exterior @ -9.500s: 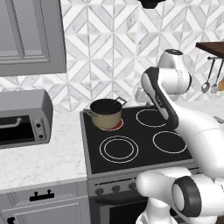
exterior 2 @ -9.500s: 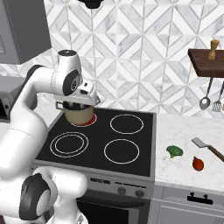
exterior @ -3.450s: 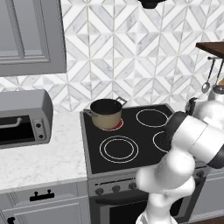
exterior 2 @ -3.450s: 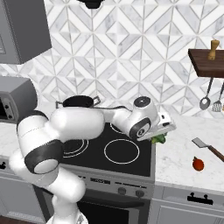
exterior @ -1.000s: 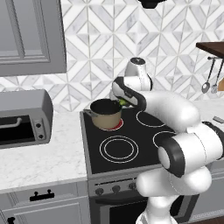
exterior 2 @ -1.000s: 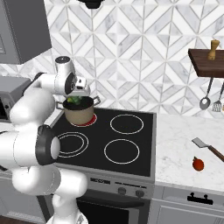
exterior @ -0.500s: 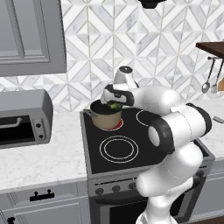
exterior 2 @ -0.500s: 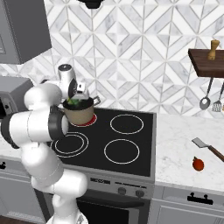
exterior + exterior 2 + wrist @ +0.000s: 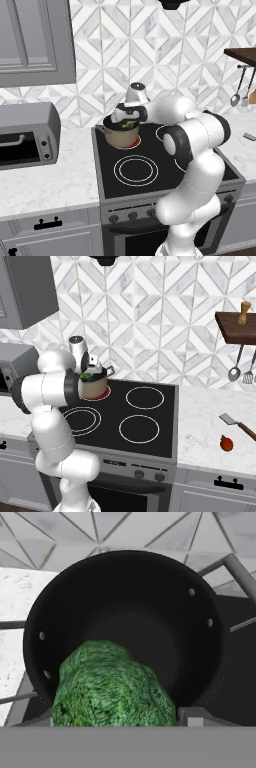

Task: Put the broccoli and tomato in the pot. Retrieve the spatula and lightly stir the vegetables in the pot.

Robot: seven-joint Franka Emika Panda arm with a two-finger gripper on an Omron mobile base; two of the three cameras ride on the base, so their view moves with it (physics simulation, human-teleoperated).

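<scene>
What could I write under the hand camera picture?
The gripper holds the green broccoli right above the dark, open pot.

Gripper [image 9: 129, 121] above the round tan-sided pot [image 9: 121, 136]
It holds the lumpy bright-green broccoli floret [image 9: 129, 123] just over the pot's dark rim.

home kitchen for sure, black four-ring stove [image 9: 135, 416] set into marble counter [image 9: 210, 426], patterned tile backsplash [image 9: 150, 55], toaster oven [image 9: 25, 135], grey cabinets [image 9: 35, 40], utensils hung under wooden shelf [image 9: 235, 321]
</scene>
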